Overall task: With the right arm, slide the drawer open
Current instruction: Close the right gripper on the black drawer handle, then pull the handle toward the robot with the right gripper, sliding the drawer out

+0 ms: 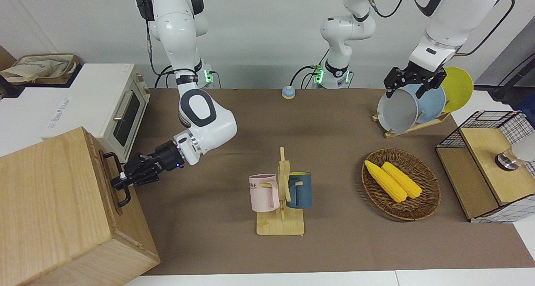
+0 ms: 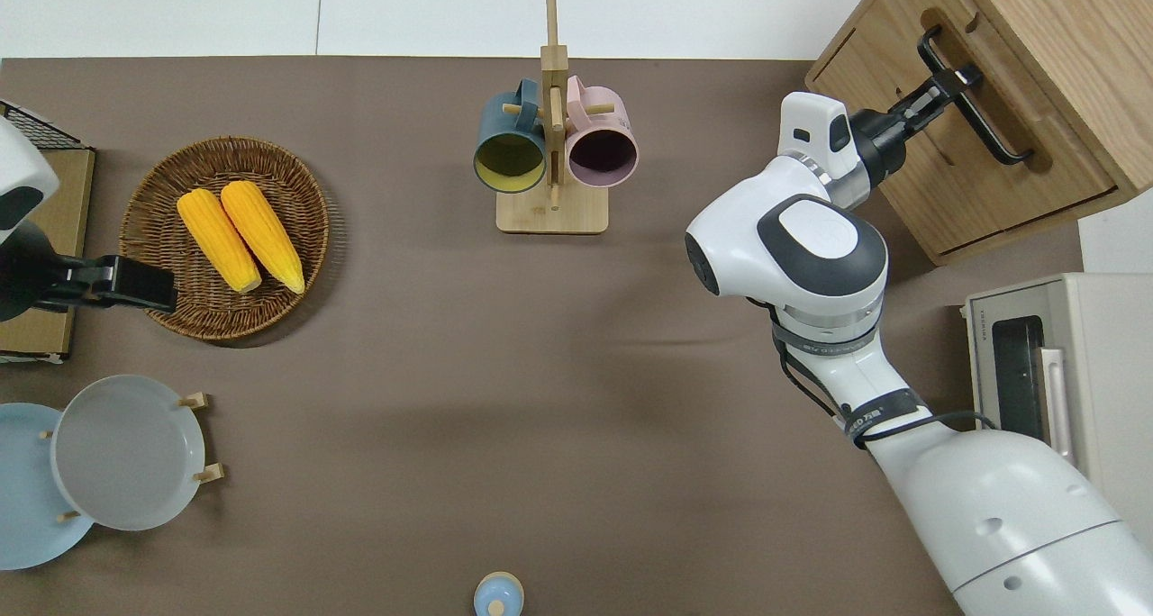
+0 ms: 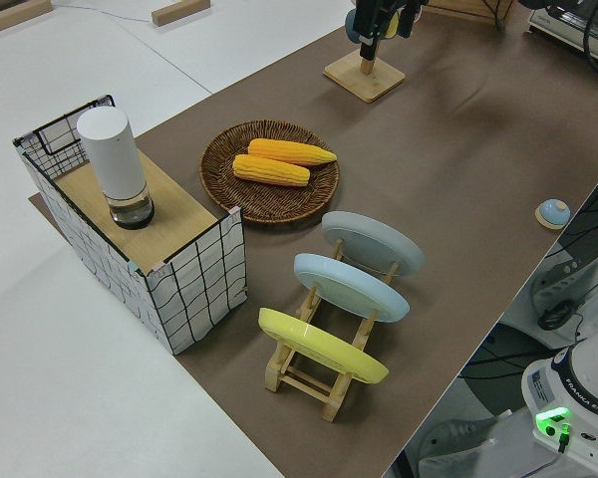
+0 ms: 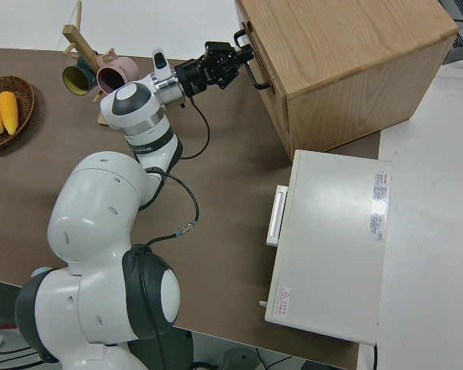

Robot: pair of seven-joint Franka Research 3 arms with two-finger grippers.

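At the cabinet front, right arm's jaws pinching the drawer (image 1: 112, 181) handle (image 2: 973, 94), drawer shut.

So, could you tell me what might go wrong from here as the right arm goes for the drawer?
1. The right gripper meets the handle near its middle, but a crooked pull could skew the drawer and jam it.
2. The cabinet stands loose at the table's corner; a stiff drawer could drag it along.
3. The grip looks shallow and could slip off.
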